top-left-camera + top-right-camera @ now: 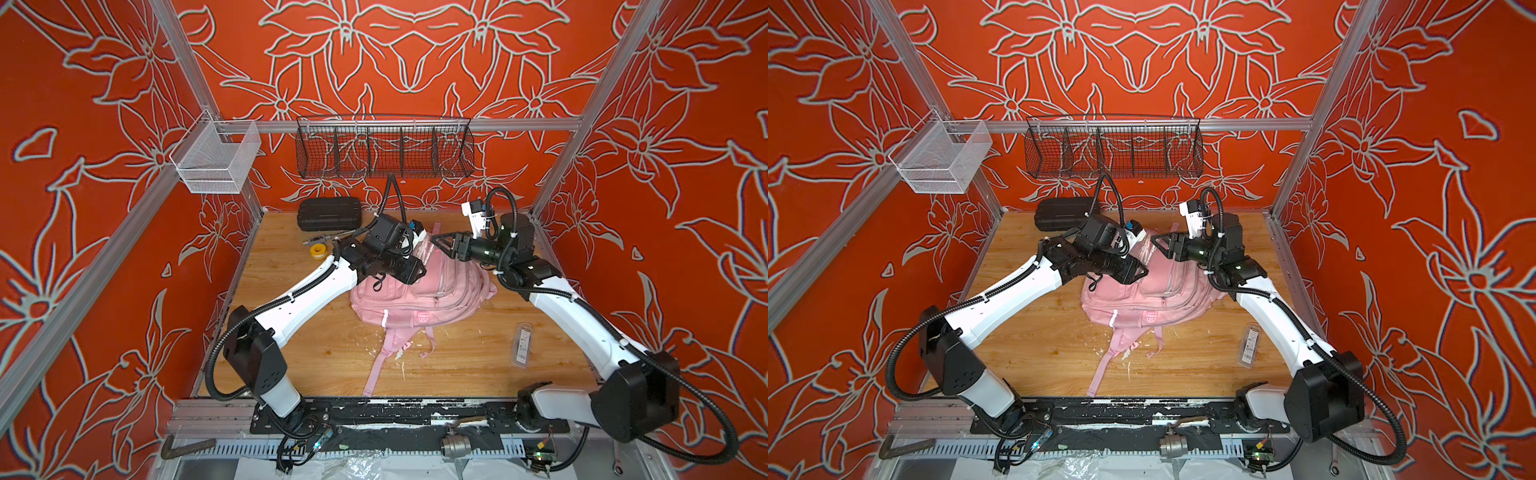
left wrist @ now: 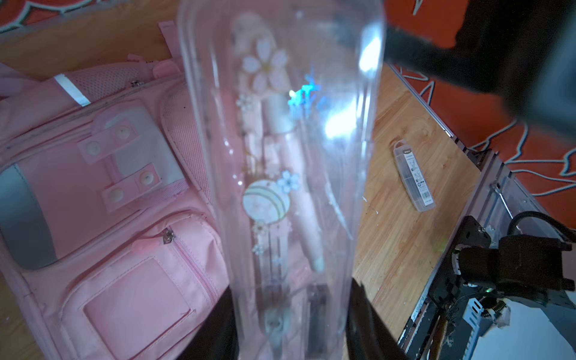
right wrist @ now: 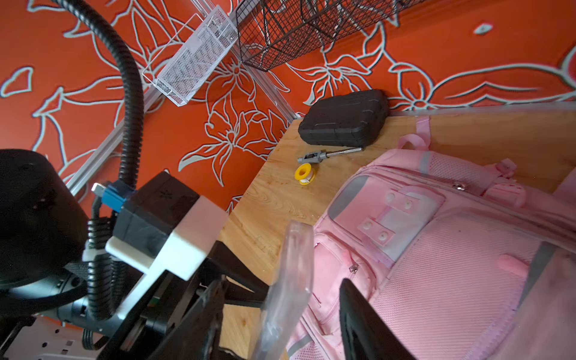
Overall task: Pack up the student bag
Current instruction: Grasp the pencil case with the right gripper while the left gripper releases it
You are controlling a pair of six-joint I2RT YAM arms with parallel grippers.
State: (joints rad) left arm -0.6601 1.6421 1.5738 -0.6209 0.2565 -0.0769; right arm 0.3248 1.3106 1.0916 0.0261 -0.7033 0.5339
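1. The desk (image 1: pixel 316 361) carries the student bag (image 1: pixel 415 295) at its middle. The bag lies flat with its pocketed front up and its straps trailing toward the near edge, and both arms reach over its far end.
2. The bag is soft pale-pink fabric and looks slack, so it will likely sag, fold and slide on the wood rather than keep its shape. A pocket mouth probably needs one hand pinning or lifting it while the other feeds things in. Whether any compartment stands open cannot be told.
3. The clear pencil case (image 2: pixel 280 149) is stiff and smooth, probably slippery, and holds pink pens. It looks light but might crack under a hard squeeze, so a hold across its narrow sides suits it.
4. The left hand (image 2: pixel 293 327) is clamped on one end of that case, above the bag. The right hand (image 1: pixel 439 244) has its jaws apart astride the case's free end, with a gap showing at one finger, so it grips nothing.
5. The zip pull (image 3: pixel 353 268) on a front pocket is the smallest sound hold: metal and firm, but easy to miss.
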